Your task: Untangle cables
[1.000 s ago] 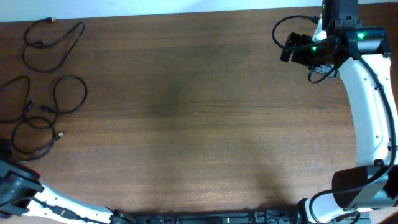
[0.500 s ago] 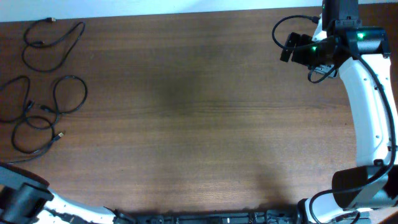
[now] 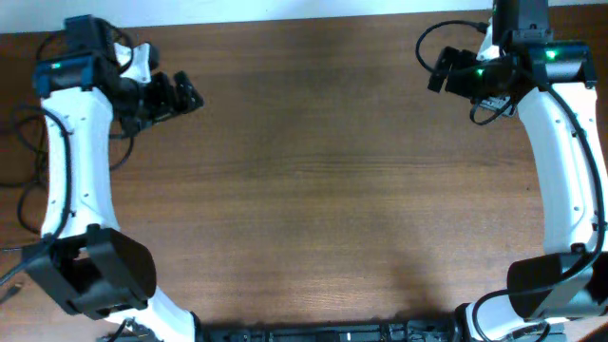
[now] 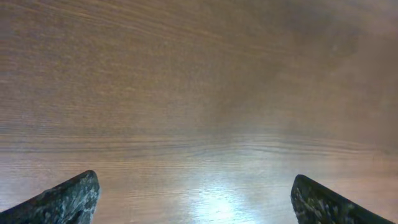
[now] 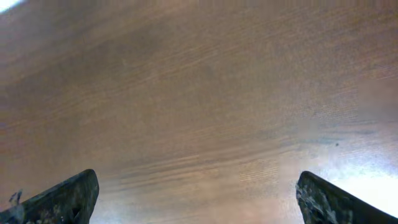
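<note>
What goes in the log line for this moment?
left claw: open, empty | right claw: open, empty | cables: left edge of table, partly hidden by left arm, not held

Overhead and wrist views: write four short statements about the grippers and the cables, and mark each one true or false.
1. The left gripper is open, with only bare table between its fingers. True.
2. The right gripper is shut on a cable. False: its fingers stand wide apart, and the right wrist view shows nothing but wood between them.
3. The cables lie at the table's left edge, partly hidden by the left arm. True.
4. Both grippers hang over the near edge of the table, by the arm bases. False: both are close to the far edge, one near each far corner.
</note>
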Robot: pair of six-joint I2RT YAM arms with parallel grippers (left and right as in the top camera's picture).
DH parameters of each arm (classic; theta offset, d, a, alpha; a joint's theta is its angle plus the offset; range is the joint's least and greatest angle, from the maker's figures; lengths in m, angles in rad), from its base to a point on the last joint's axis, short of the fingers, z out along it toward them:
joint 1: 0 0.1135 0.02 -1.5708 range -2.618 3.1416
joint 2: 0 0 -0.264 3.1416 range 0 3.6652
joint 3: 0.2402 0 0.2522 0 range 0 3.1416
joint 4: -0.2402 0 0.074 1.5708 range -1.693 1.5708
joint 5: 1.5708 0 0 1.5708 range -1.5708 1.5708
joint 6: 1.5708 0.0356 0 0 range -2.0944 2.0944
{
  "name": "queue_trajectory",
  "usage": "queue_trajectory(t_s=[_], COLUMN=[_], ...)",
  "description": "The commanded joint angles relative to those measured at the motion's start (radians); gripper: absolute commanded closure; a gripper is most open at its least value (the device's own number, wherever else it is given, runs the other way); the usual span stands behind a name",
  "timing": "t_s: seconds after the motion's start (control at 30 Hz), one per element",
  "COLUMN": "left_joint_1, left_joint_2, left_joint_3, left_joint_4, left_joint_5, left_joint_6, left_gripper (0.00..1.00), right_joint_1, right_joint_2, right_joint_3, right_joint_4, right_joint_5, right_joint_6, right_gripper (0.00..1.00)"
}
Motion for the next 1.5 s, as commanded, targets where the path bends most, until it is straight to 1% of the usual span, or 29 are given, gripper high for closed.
queue_trajectory(t_s=[0.0, 0.03, 0.07, 0.2, 0.3, 0.43, 0.47, 0.5, 0.53, 0.6, 0.67, 0.73, 0.9, 1.13, 1.2, 1.27, 1.37, 1.43, 1.47], left_joint_1=[-0.040, -0.040, -0.040, -0.040, -0.040, -0.040, -0.040, -0.040, -0.040, -0.040, -0.040, -0.040, -0.040, -0.040, -0.040, -0.040, -0.040, -0.040, -0.040], left_joint_2=[-0.027, -0.027, -0.027, -0.027, -0.027, -0.027, -0.027, -0.027, -0.027, -0.027, -0.027, -0.027, -0.027, -0.027, -0.027, -0.027, -0.027, -0.027, -0.027], left_joint_3=[0.002, 0.002, 0.002, 0.002, 0.002, 0.002, 0.002, 0.002, 0.002, 0.002, 0.002, 0.002, 0.002, 0.002, 0.002, 0.002, 0.002, 0.002, 0.002], left_joint_4=[-0.002, -0.001, -0.001, -0.001, -0.002, -0.002, -0.002, -0.002, -0.002, -0.002, -0.002, -0.002, -0.002, -0.002, -0.002, -0.002, -0.002, -0.002, -0.002], left_joint_5=[-0.087, -0.087, -0.087, -0.087, -0.087, -0.087, -0.087, -0.087, -0.087, -0.087, -0.087, -0.087, -0.087, -0.087, -0.087, -0.087, -0.087, -0.087, -0.087], left_joint_6=[0.019, 0.019, 0.019, 0.019, 0.019, 0.019, 0.019, 0.019, 0.019, 0.019, 0.019, 0.019, 0.019, 0.019, 0.019, 0.019, 0.019, 0.019, 0.019], left_gripper=[0.01, 0.01, 0.01, 0.01, 0.01, 0.01, 0.01, 0.01, 0.01, 0.01, 0.01, 0.01, 0.01, 0.01, 0.01, 0.01, 0.01, 0.01, 0.01], right_joint_1=[-0.001, 0.000, 0.006, 0.019, 0.019, 0.021, 0.021, 0.021, 0.021, 0.021, 0.021, 0.021, 0.021, 0.021, 0.021, 0.021, 0.021, 0.021, 0.021], right_joint_2=[-0.009, -0.009, -0.009, -0.039, -0.167, -0.361, -0.436, -0.489, -0.547, -0.684, -0.736, -0.738, -0.653, -0.392, -0.397, -0.451, -0.542, -0.634, -0.681], right_joint_3=[-0.006, -0.006, -0.006, -0.006, -0.006, -0.006, -0.007, -0.020, -0.052, -0.190, -0.260, -0.306, -0.306, -0.306, -0.306, -0.307, -0.312, -0.352, -0.396], right_joint_4=[-0.002, -0.011, -0.016, -0.051, -0.194, -0.354, -0.391, -0.405, -0.409, -0.407, -0.409, -0.410, -0.410, -0.411, -0.344, -0.220, -0.179, -0.130, -0.099], right_joint_5=[-0.050, -0.137, -0.227, -0.227, -0.080, 0.039, 0.045, 0.061, 0.078, 0.079, 0.060, 0.060, 0.060, 0.061, 0.064, 0.061, 0.061, 0.060, 0.061], right_joint_6=[-0.002, -0.005, -0.056, -0.067, -0.066, -0.072, -0.125, -0.146, -0.146, -0.142, -0.142, -0.142, -0.142, -0.142, -0.146, -0.168, -0.204, -0.251, -0.252], right_gripper=[0.01, 0.01, 0.01, 0.02, 0.02, 0.02, 0.02, 0.02, 0.02, 0.02, 0.02, 0.02, 0.02, 0.02, 0.02, 0.02, 0.02, 0.02, 0.02])
